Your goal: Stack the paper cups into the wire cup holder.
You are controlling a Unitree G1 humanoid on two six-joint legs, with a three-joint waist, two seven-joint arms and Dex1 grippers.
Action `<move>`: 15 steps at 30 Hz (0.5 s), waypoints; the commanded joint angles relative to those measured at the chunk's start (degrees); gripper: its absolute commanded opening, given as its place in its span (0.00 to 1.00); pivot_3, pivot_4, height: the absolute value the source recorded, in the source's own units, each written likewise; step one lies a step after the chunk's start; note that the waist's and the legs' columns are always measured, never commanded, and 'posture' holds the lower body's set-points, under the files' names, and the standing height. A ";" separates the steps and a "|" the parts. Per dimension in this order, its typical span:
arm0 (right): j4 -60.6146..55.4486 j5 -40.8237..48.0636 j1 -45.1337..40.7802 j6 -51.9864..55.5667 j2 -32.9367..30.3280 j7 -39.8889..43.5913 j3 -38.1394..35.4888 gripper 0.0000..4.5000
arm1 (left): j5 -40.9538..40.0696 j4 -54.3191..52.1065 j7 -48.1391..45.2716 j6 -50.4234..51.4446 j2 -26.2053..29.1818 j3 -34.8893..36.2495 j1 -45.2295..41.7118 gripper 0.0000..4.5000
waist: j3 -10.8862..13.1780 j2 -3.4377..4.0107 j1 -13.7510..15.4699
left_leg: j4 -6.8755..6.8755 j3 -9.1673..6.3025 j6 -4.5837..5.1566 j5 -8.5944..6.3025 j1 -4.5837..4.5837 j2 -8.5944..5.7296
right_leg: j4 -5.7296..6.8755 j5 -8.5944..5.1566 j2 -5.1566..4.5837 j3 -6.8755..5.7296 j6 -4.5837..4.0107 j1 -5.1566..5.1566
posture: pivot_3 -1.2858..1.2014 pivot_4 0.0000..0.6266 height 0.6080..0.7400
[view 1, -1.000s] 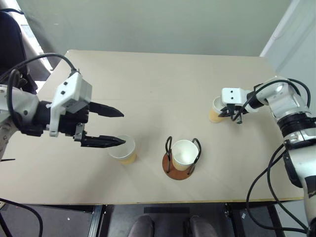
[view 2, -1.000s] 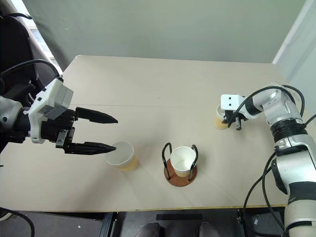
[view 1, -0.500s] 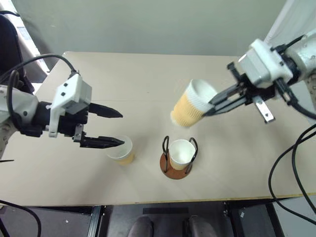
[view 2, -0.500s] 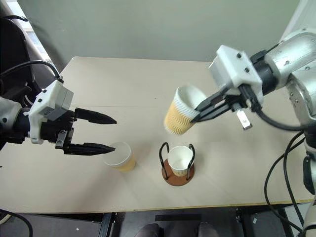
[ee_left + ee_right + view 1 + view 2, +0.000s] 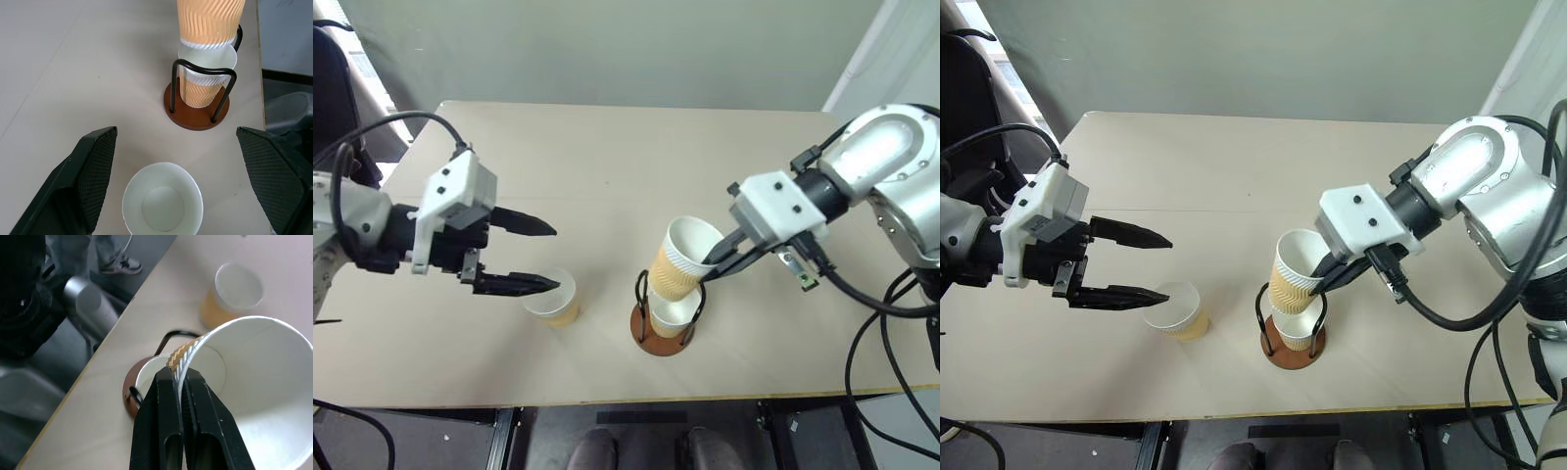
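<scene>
Carried cup (image 5: pixel 683 259) now over holder (image 5: pixel 668 315); right hand (image 5: pixel 716 266) pinching rim.

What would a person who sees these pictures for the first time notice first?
First, the right pincer near the table's front edge: it pinches the rim of a tilted cup, whose bottom is entering the cup already in the wire holder. Next, on the left, the open left pincer hovers at a third cup standing on the table.

Tan ribbed paper cups (image 5: pixel 683 258); reddish-brown, black-wired wire cup holder (image 5: pixel 664 331).
</scene>
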 commanded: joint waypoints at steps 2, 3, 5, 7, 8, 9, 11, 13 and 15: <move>-1.06 -1.75 -0.20 -3.53 -1.83 0.19 2.48 0.01 | -0.38 -1.80 0.62 0.14 0.45 2.16 0.42 0.93 | 0.00 0.00 -0.01 | 0.01 -0.01 0.00 0.00 0.00 0.01 | -0.01 0.00 0.00 -0.01 0.00 0.00 | 0.52 0.24 1.00; -1.24 -1.88 -0.18 -4.02 -2.01 0.19 3.10 0.01 | -0.42 -1.91 0.70 0.18 0.47 2.32 0.63 0.93 | 0.00 0.00 -0.01 | 0.01 0.00 0.00 0.00 0.00 0.01 | -0.01 0.00 0.00 -0.01 0.00 0.00 | 0.52 0.24 1.00; -1.71 -2.08 -0.09 -5.18 -2.51 0.19 4.36 0.01 | -0.46 -2.07 0.92 0.26 0.54 2.65 1.02 0.93 | 0.00 -0.01 -0.03 | 0.02 -0.01 0.00 0.00 0.01 0.01 | -0.01 0.00 0.00 0.00 0.00 0.00 | 0.52 0.24 1.00; -2.13 -1.71 -0.10 -6.27 -3.11 0.19 5.39 0.01 | -0.49 -2.13 1.11 0.23 0.62 2.91 1.31 0.93 | 0.00 -0.01 -0.04 | 0.03 -0.01 0.00 0.00 0.01 0.01 | 0.00 0.00 0.00 0.00 0.00 0.00 | 0.52 0.24 1.00; -2.57 -1.36 -0.16 -6.51 -3.24 0.19 5.81 0.01 | -0.57 -2.21 1.20 0.26 0.69 3.01 1.44 0.93 | 0.00 -0.01 -0.04 | 0.03 -0.01 0.00 0.00 0.01 0.01 | 0.00 0.00 0.00 0.00 0.00 0.00 | 0.52 0.24 1.00; -2.86 -1.27 -0.25 -6.77 -3.23 0.19 6.24 0.01 | -0.69 -2.30 1.29 0.30 0.70 3.10 1.52 0.93 | 0.00 0.00 -0.05 | 0.03 -0.01 0.00 0.00 0.01 0.00 | -0.01 0.00 0.00 -0.01 -0.01 0.00 | 0.52 0.24 1.00; -2.84 -2.25 -0.32 -7.66 -2.93 0.19 7.02 0.01 | -0.89 -2.47 1.47 0.36 0.71 3.28 1.70 0.93 | -0.01 -0.01 -0.06 | 0.03 0.00 0.00 0.00 0.01 0.00 | 0.00 0.00 0.00 0.00 -0.01 0.00 | 0.52 0.24 1.00; -2.45 -3.43 -0.28 -8.65 -2.62 0.19 7.50 0.01 | -1.02 -2.60 1.63 0.41 0.69 3.42 1.92 0.93 | -0.01 -0.01 -0.08 | 0.03 0.00 0.01 0.00 0.01 0.01 | 0.01 0.00 0.01 -0.01 -0.01 0.00 | 0.52 0.24 1.00; -2.44 -3.60 -0.33 -9.18 -2.62 0.19 7.82 0.01 | -1.06 -2.71 1.74 0.42 0.69 3.58 2.18 0.93 | -0.01 -0.01 -0.10 | 0.03 0.00 0.01 0.00 0.01 0.01 | 0.01 0.00 0.01 -0.01 -0.01 0.00 | 0.52 0.24 1.00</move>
